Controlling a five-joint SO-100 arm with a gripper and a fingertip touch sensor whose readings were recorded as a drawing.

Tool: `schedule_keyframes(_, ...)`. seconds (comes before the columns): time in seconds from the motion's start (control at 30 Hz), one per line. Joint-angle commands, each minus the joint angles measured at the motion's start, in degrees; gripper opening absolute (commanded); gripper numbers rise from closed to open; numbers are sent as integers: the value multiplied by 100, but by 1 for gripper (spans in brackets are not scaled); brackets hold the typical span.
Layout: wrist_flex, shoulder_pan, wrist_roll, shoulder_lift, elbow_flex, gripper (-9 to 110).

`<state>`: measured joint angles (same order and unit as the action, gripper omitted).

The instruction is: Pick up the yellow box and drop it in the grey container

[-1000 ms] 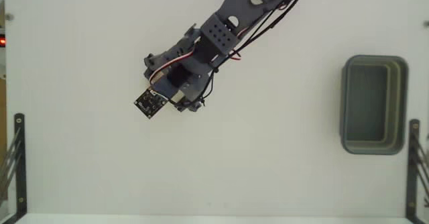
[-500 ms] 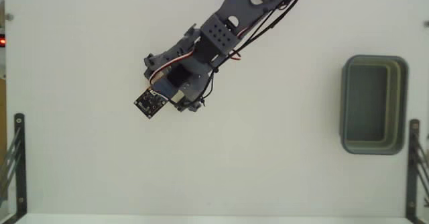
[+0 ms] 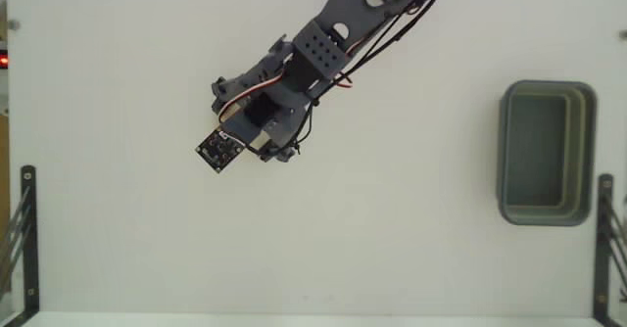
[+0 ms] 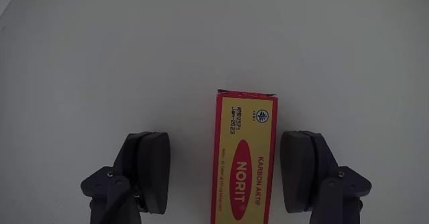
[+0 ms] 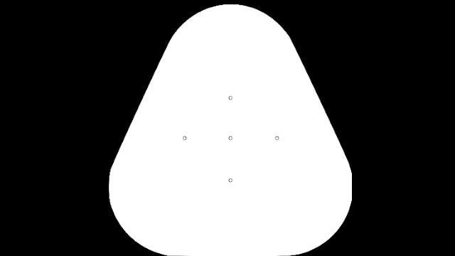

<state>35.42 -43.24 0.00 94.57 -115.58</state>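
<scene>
Tabletop (image 3: 118, 249) first: I am looking at a plain white surface filling the fixed view, with the arm (image 3: 333, 33) reaching in from the top edge and angling down toward the left of centre. Over at the right edge of that view the grey container (image 3: 591, 151) is sitting well apart from the arm, empty as far as I can see, with its long side running up and down the picture.

Below the wrist I am seeing the gripper (image 4: 225, 174) spread wide in the wrist view, gripping nothing, with one dark pad on each side of the picture. In the fixed view the arm's own body is hiding whatever lies under it, so I am relying on the wrist camera for the rest.

Smallest of all, the yellow box (image 4: 244, 150) is lying flat on the table between the two fingers, touching neither. Its long axis is running away from the camera, crosswise to the line the jaws close along, so I am judging that they would be squeezing it across its narrow width. It is sitting off-centre, nearer the pad on the right of the wrist view than the one on the left, with a clear gap on both sides. My reading is that the close will be meeting the right pad first and nudging the box sideways before both faces are bearing on it
</scene>
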Motion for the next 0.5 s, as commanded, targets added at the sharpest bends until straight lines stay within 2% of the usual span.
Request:
schedule_keyframes(0.0,105,-28,0,228,80,110)
schedule_keyframes(0.47,105,-28,0,228,80,108)
